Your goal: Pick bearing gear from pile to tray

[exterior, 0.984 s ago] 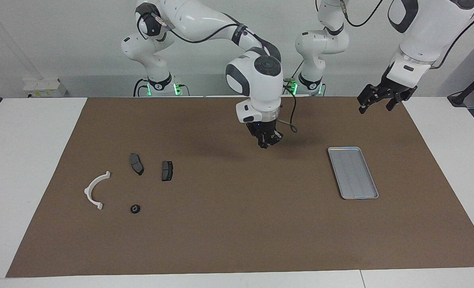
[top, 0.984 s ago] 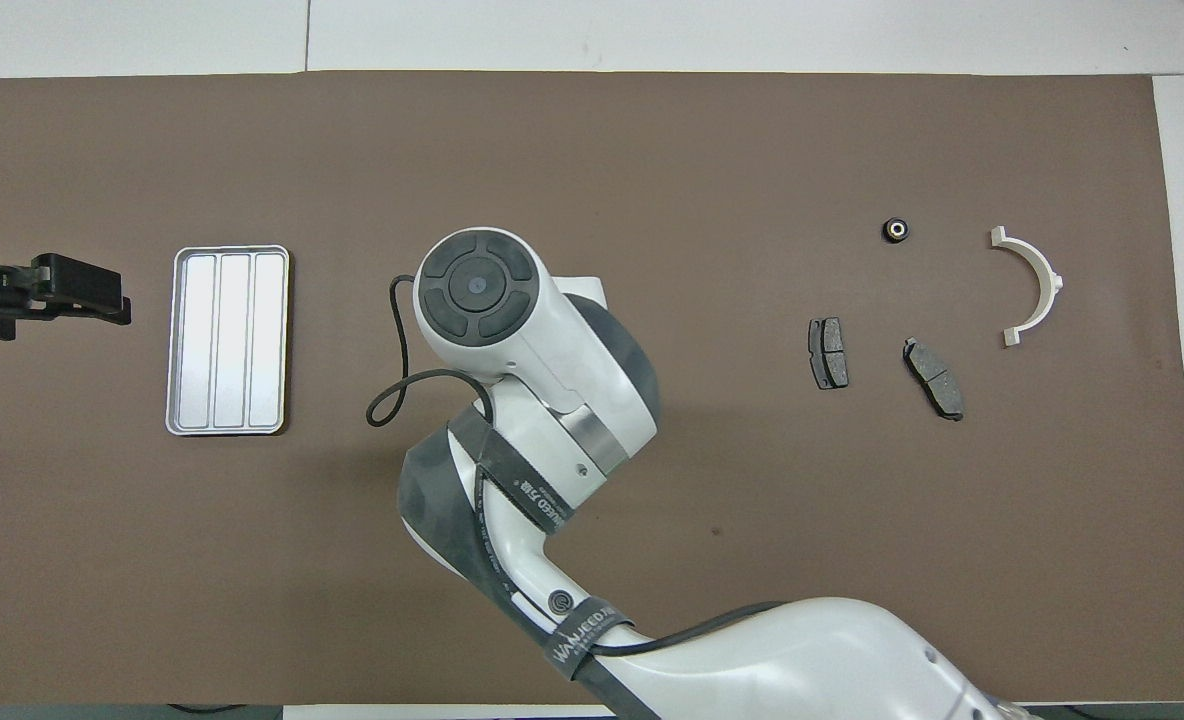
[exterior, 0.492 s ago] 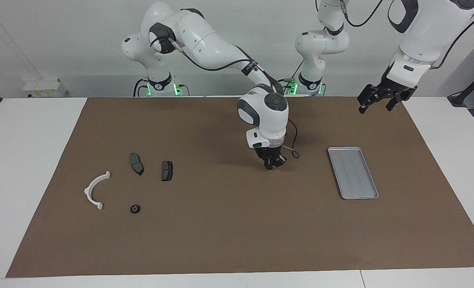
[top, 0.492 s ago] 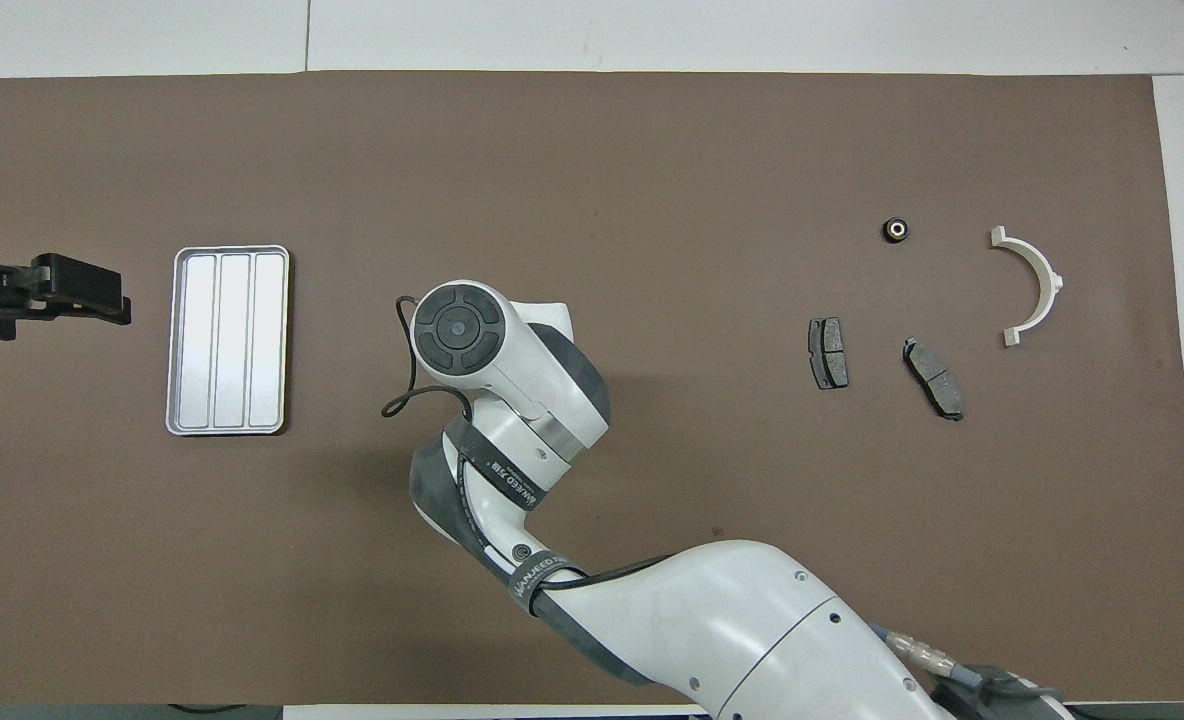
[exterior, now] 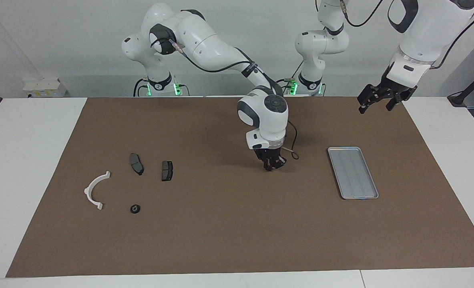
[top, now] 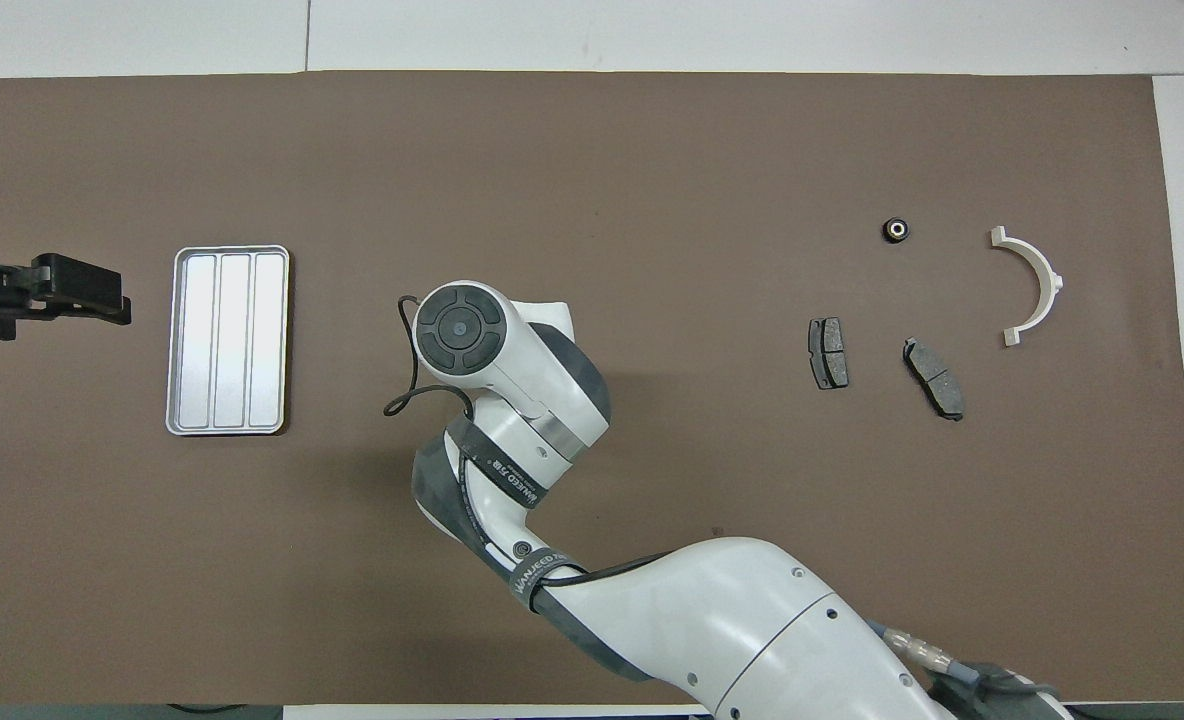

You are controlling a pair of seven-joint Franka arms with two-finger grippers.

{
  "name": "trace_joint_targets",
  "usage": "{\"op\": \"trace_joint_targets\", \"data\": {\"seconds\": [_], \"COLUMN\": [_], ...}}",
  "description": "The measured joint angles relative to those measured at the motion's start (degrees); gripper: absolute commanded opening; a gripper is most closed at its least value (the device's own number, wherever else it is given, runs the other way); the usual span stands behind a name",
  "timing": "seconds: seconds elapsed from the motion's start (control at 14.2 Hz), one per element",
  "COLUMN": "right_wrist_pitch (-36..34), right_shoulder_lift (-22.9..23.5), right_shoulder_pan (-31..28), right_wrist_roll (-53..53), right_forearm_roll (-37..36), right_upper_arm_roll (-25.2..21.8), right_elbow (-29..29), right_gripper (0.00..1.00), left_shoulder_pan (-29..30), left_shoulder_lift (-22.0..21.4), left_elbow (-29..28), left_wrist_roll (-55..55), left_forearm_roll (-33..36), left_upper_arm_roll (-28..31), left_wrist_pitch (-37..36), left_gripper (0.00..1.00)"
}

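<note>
Tray (exterior: pixel 352 172), a shallow silver-grey ridged rectangle, lies toward the left arm's end of the mat (exterior: pixel 229 224), long axis running from the robots outward. The right gripper (exterior: pixel 272 165) hangs low over bare mat beside it; whether it grips anything, I cannot tell. The left gripper (exterior: pixel 379 98) waits, spread wide. The small black bearing gear (exterior: pixel 135 209) lies flat in the pile

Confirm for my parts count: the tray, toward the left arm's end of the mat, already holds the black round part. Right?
No. The tray, toward the left arm's end of the mat, holds nothing; the overhead view shows the black round part lying on the mat near the white bracket.
</note>
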Motion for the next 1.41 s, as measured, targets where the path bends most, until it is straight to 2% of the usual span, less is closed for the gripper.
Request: {"op": "trace_joint_targets", "data": {"seconds": [0.14, 0.42, 0.56, 0.7, 0.91, 1.05, 1.19, 1.41], "right_wrist_pitch": [-0.79, -7.73, -12.58, -17.61, -24.23, -25.54, -25.36, -22.02], "right_shoulder_lift": [0.00, -0.39, -2.37, -5.98, -10.85, -11.81, -11.57, -10.99], "right_shoulder_pan": [-0.01, -2.38, -6.51, -12.78, -22.83, -28.64, -34.03, -38.18], "right_wrist_roll": [0.00, -3.18, -12.43, -26.46, -49.03, -61.42, -70.53, -73.97], "right_forearm_roll": [-0.30, -1.59, -1.61, -1.58, -1.50, -1.47, -1.46, -1.46], "right_upper_arm_roll": [-0.14, -0.70, -0.80, -0.83, -0.70, -0.64, -0.57, -0.44], "right_elbow": [0.01, 2.85, 5.26, 6.37, 6.41, 6.25, 5.46, 2.40], "right_gripper": [1.00, 1.00, 1.00, 1.00, 1.00, 1.00, 1.00, 1.00], "left_shoulder_pan": [0.00, -0.01, -0.01, -0.47, -5.28, -10.63, -16.31, -21.78], "left_shoulder_lift": [0.00, 0.00, -0.01, -0.09, 0.78, 4.31, 10.48, 18.69], "left_elbow": [0.00, 0.00, -0.12, -1.42, -5.43, -7.05, -7.46, -7.36], "left_wrist_roll": [0.00, -0.02, -1.45, -7.06, -18.57, -28.08, -36.69, -45.86], "left_forearm_roll": [0.00, 0.00, 0.00, -0.06, -0.17, -0.19, -0.18, -0.18], "left_upper_arm_roll": [0.00, -0.06, -0.06, -0.37, -0.95, -1.15, -1.34, -1.38], "left_wrist_pitch": [0.00, -0.01, 0.05, 2.07, 7.07, 12.72, 19.62, 27.76], "left_gripper": [1.00, 1.00, 1.00, 1.00, 1.00, 1.00, 1.00, 0.98]}}
